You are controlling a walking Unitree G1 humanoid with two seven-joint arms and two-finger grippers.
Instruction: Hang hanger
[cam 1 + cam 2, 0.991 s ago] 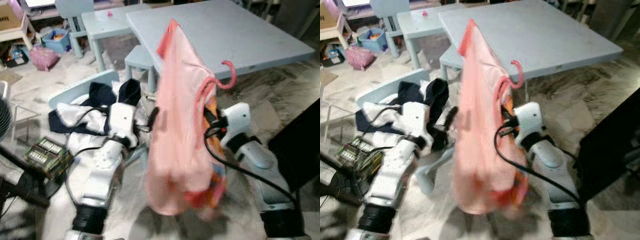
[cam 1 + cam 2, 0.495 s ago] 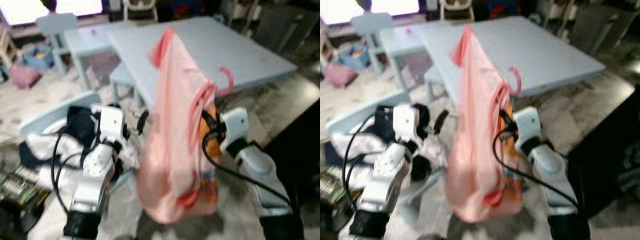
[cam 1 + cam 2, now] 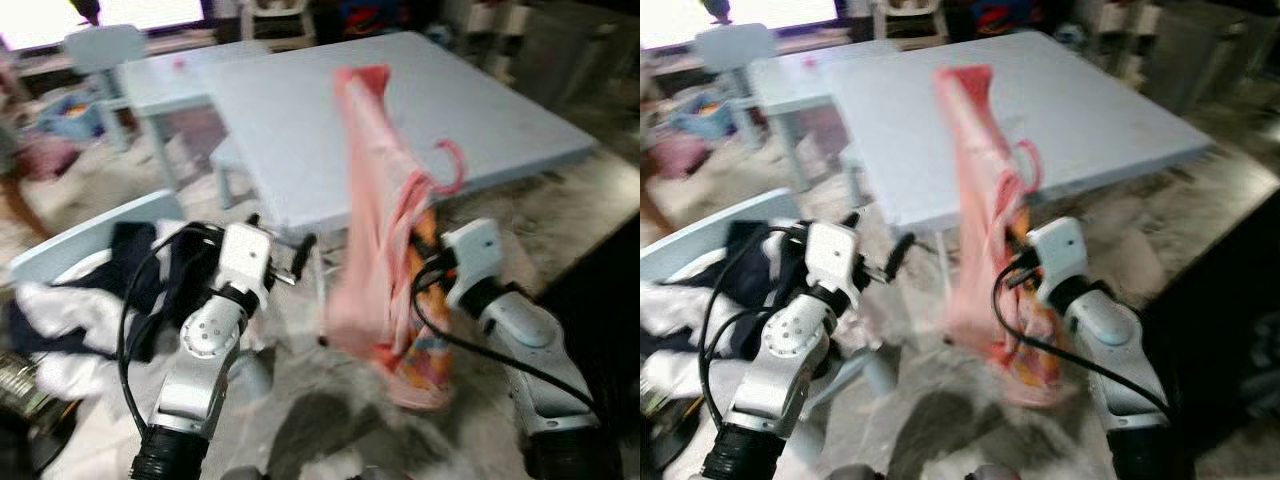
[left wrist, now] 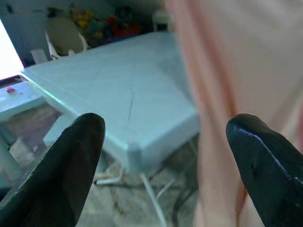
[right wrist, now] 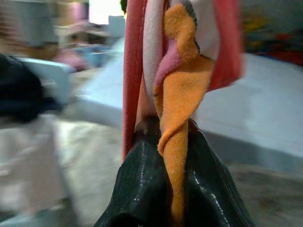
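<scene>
A pink hanger [image 3: 448, 165] carries a pink garment [image 3: 372, 230] with orange and red parts, which hangs in front of me over the floor. My right gripper [image 5: 163, 142] is shut on the hanger and the bunched cloth at its neck. The hook points up, to the right of the cloth. My left gripper [image 4: 165, 156] is open, its two black fingertips [image 4: 78, 151] wide apart, just left of the garment and not touching it. In the head views the left gripper [image 3: 300, 262] sits level with the cloth's middle.
A large light-blue table [image 3: 500, 110] stands right behind the garment. A smaller blue table [image 3: 150, 75] and a chair [image 3: 100, 45] are at the back left. A low blue chair with dark and white clothes [image 3: 90, 290] is at my left. A dark cabinet [image 3: 610, 300] is at the right.
The whole view has shifted and blurred as I move. The garment has swung and now looks narrower, edge-on. My left gripper stays open beside it; the right keeps its hold.
</scene>
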